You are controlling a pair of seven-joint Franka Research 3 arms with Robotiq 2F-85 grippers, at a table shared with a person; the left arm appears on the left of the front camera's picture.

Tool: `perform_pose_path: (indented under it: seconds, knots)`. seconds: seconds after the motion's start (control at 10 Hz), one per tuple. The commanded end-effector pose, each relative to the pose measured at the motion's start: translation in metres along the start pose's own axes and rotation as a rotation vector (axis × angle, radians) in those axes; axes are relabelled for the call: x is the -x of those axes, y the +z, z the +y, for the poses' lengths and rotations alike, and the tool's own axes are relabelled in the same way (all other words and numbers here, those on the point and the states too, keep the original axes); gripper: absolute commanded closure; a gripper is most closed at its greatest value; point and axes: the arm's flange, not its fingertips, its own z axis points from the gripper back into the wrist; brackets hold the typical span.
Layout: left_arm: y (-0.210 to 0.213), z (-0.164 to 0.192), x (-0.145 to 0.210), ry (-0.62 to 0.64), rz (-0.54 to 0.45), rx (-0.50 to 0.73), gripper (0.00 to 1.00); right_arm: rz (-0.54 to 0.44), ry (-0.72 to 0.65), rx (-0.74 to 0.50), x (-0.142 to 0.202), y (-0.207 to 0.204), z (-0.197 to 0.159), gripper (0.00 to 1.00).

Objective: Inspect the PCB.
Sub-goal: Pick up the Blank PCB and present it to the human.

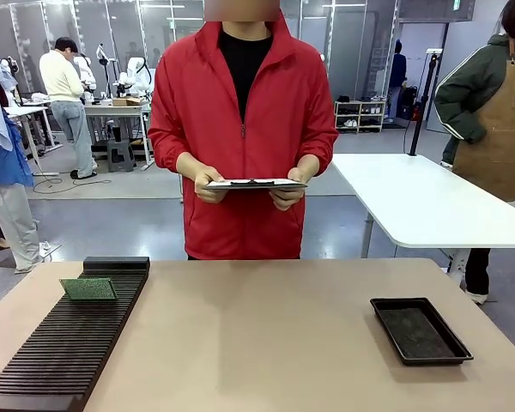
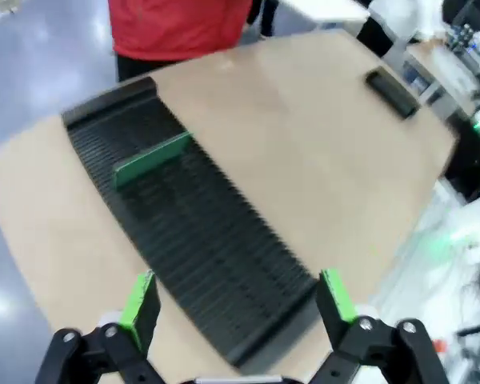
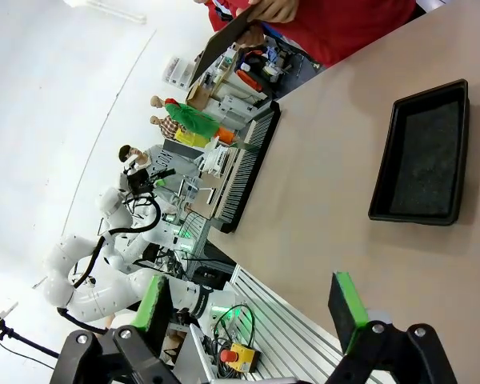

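PCB [image 1: 88,288] sits slotted near the far end of the black rack [image 1: 60,352], on our left side of the bench [image 1: 266,343]. We see the left fingers [image 2: 140,302] and right fingers [image 3: 344,300] both spread wide, gripping nothing. The person [image 1: 240,103] across the bench holds a clipboard [image 1: 256,183].

A: Entry one, the grippers?
B: Left gripper [image 2: 238,298], right gripper [image 3: 250,304]: black linkage fingers, bright green pads [image 2: 140,298], silver pivot screws [image 2: 360,324].
A: Entry two?
B: White robot arm [image 3: 68,268] (bulbous, rounded segments).
A: The person?
B: Red zip-front jacket [image 1: 275,112], high collar; black top [image 1: 243,56] beneath.
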Motion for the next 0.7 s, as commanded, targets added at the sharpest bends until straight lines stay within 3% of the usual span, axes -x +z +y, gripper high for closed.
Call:
perform_pose_path:
  seconds: [0.0, 0.4, 0.5, 0.6]
  knots:
    - [-0.042, -0.009, -0.011, -0.231, 0.115, -0.186, 0.00, -0.011, 0.011, -0.011, -0.001, 0.000, 0.000, 0.00]
    - [-0.090, -0.006, -0.040, -0.394, 0.306, -0.220, 0.00, -0.011, 0.011, -0.011, -0.001, 0.000, 0.000, 0.00]
    - [-0.093, -0.005, -0.043, -0.388, 0.285, -0.208, 0.00, -0.011, 0.011, -0.011, -0.001, 0.000, 0.000, 0.00]
    - [-0.086, -0.009, -0.041, -0.384, 0.260, -0.117, 0.00, -0.011, 0.011, -0.011, -0.001, 0.000, 0.000, 0.00]
